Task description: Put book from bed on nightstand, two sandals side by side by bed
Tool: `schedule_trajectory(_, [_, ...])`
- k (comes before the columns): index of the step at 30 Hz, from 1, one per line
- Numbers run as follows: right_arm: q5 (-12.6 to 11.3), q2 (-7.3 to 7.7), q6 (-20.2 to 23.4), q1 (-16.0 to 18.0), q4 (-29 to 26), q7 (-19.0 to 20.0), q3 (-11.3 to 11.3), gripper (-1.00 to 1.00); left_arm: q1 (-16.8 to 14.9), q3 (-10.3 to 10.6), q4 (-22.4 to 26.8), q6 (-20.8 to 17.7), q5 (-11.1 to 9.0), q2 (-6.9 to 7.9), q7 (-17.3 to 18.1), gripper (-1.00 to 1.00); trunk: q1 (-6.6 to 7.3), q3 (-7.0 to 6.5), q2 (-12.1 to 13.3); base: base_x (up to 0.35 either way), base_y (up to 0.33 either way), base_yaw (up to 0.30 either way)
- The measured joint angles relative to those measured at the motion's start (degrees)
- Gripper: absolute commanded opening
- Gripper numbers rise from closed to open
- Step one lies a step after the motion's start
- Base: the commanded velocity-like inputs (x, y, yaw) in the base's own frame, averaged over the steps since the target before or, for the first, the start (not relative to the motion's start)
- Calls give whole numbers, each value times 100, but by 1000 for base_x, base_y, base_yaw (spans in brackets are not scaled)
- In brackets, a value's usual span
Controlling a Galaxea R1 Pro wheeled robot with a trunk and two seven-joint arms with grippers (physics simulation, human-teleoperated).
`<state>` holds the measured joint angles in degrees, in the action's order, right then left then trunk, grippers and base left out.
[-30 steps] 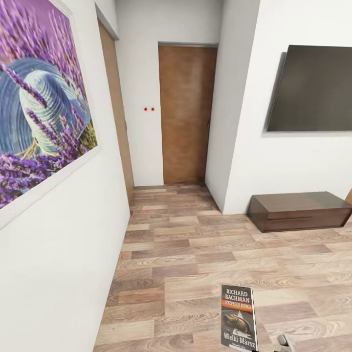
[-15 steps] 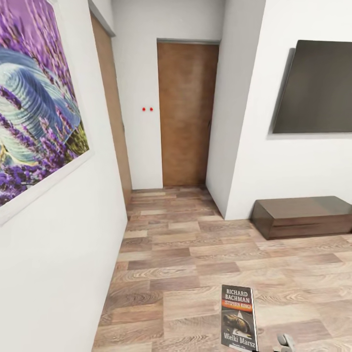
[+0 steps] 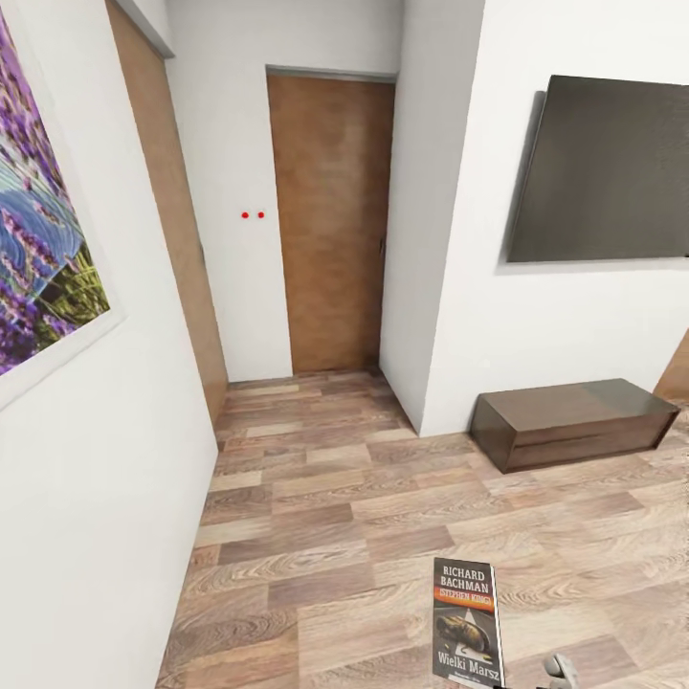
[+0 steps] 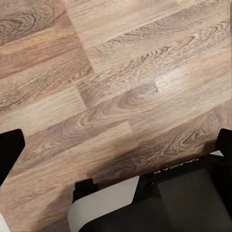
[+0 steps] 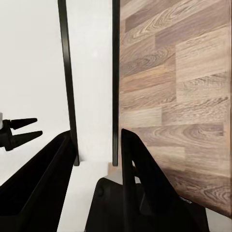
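A brown wooden door (image 3: 330, 225) stands at the hallway's end. A dark screen (image 3: 603, 170) hangs above a low bench (image 3: 574, 421) on wood-plank floor (image 3: 325, 536).

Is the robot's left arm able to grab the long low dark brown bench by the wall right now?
Probably not. The long low dark brown bench stands far across the wood-plank floor, under the wall-mounted black screen. The left gripper hangs open over bare planks.
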<state>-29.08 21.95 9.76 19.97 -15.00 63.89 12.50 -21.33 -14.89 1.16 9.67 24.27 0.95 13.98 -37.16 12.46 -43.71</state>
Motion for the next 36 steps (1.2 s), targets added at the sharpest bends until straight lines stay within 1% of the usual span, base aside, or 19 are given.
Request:
schedule_trajectory(11, [0, -1, 0, 0, -1, 0, -1, -100, 2, 0, 1, 0, 0, 0, 0, 100, -1, 0, 0, 297, 0, -208])
schedule_trajectory(29, [-10, 0, 1, 1, -3, 0, -11, -100, 1, 0, 0, 0, 7, 0, 0, 100, -3, 0, 1, 21, 0, -203])
schedule_trajectory(36, [-9, 1, 1, 1, -3, 0, -9, -100, 0, 0, 0, 0, 7, 0, 0, 100, -1, 0, 0, 202, 0, -200])
